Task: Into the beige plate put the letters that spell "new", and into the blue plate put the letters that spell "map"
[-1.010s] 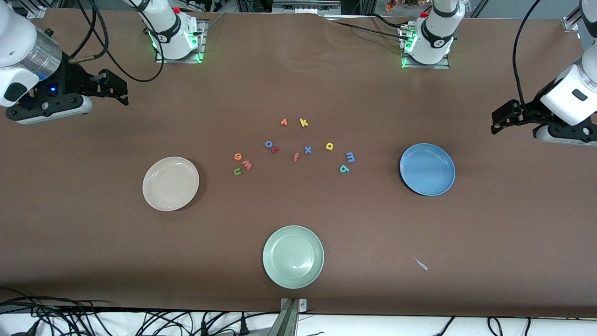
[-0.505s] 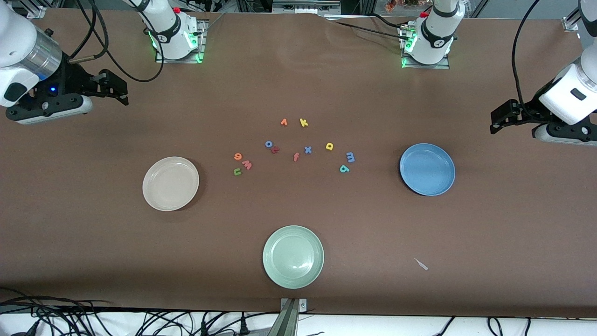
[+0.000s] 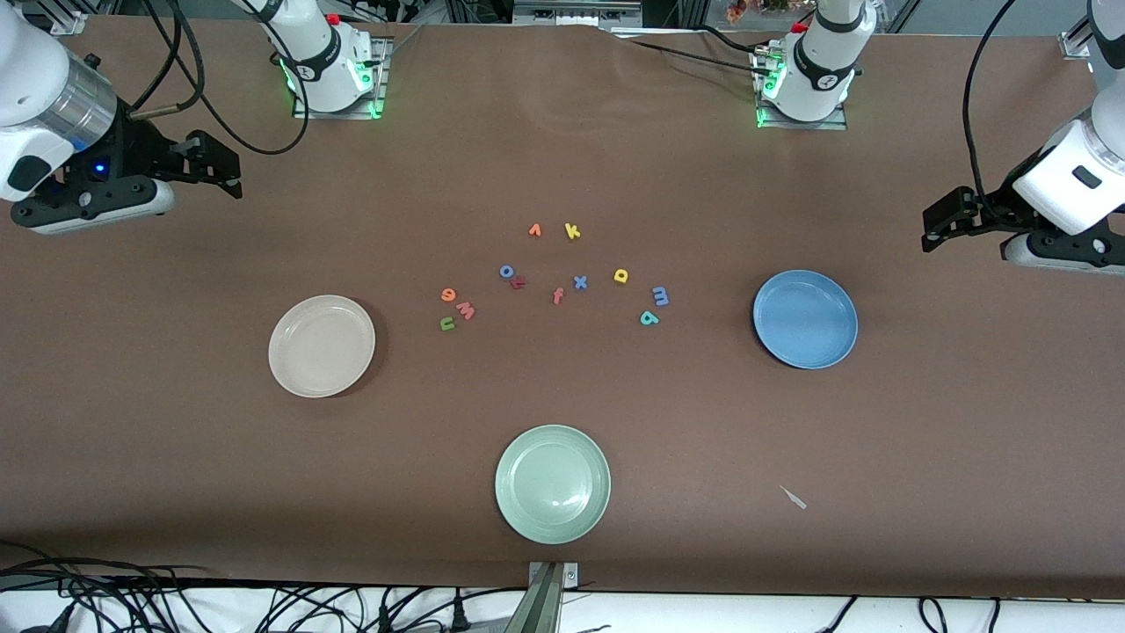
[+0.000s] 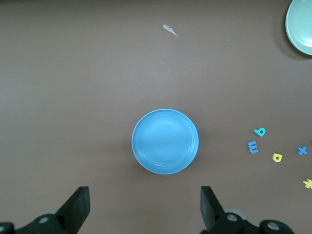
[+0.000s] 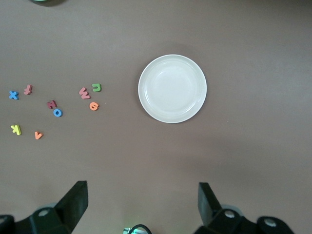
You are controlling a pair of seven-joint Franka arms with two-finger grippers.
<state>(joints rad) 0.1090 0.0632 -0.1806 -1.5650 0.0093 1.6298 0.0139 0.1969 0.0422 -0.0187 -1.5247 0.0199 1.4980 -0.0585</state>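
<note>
A: Plates, three. Beige plate [image 3: 322, 345] toward the right arm's end, bare. Blue plate [image 3: 805, 318] toward the left arm's end, bare. Pale green plate [image 3: 553, 483] nearest the front camera, bare, no part in the task.

B: Letters for "new"?

A: Green "n" [image 3: 447, 324], pink-red "w" [image 3: 465, 310], orange "e" [image 3: 448, 294]: clustered on the table beside the beige plate, none in it.

B: Letters for "map"?

A: Periwinkle "m" [image 3: 660, 295], teal "a" [image 3: 649, 318], yellow "p" [image 3: 621, 276]: grouped on the table between the centre and the blue plate, none in it.

B: Spares?

A: Orange "v" [image 3: 534, 230], yellow "k" [image 3: 572, 231], blue "o" [image 3: 507, 272], dark red letter [image 3: 519, 282], blue "x" [image 3: 580, 282], reddish "f" [image 3: 557, 296]. Not wanted.

B: Progress?

A: Nil placed of six. All picking and placing left, by the look of it.

B: Grippers?

A: Right gripper [image 5: 141, 204] raised over bare table, looking down at the beige plate; fingers spread wide, nothing between them. Left gripper [image 4: 145, 207] raised near the blue plate, likewise spread and empty-handed.
</note>
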